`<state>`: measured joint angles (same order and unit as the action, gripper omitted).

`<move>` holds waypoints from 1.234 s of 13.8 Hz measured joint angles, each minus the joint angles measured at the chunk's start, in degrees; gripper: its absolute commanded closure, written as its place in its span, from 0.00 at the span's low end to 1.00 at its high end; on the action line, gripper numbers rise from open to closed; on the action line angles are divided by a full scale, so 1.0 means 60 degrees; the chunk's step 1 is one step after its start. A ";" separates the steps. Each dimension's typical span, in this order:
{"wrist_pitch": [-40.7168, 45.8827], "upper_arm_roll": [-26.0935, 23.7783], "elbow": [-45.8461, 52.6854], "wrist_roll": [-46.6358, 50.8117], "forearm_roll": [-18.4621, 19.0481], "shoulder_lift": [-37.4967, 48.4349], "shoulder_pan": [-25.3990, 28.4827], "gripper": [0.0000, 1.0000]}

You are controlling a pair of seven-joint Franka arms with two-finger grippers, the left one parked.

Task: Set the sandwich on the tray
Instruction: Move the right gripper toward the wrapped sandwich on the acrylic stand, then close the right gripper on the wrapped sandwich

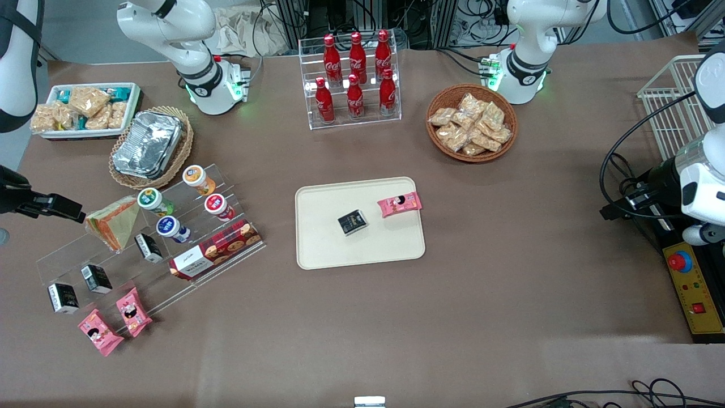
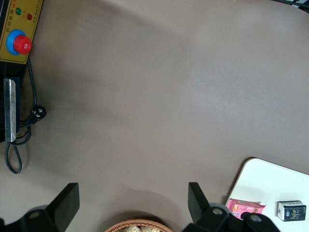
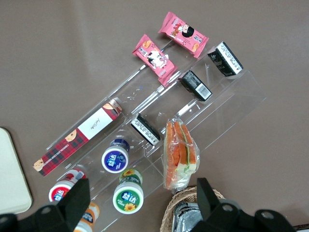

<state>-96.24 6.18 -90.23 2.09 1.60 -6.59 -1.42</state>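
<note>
- Step in hand: approach, nothing picked up yet.
- Sandwich (image 1: 114,222) sits on the clear acrylic stepped shelf (image 1: 68,258), beside the green-lidded cup (image 1: 149,199).
- Gripper (image 3: 140,195) hovers above the shelf, fingers spread wide, holding nothing; height above the sandwich (image 3: 179,153) hard to judge.
- Next: centre over the wedge, descend, close, carry to the tray (image 1: 323,238).

Claw (image 3: 140,203) finger bases cut by frame edge; tray (image 3: 12,179) mostly cropped.
</note>
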 measured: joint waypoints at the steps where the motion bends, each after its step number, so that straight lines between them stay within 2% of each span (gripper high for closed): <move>1: 0.0003 0.0004 -0.0005 0.0000 -0.0096 -0.0068 -0.0125 0.01; 5: -0.0214 0.0021 -0.0355 -0.0305 -0.0239 -0.0350 -0.0397 0.01; 9: -0.1395 0.0037 -0.1350 -0.1189 -0.0239 -0.0265 -0.0614 0.01; 17: -0.2782 0.0068 -0.2781 -0.1550 -0.0239 -0.0106 -0.0943 0.01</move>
<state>-112.93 6.59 -106.91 -7.20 0.16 -7.22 -7.08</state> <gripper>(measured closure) 0.013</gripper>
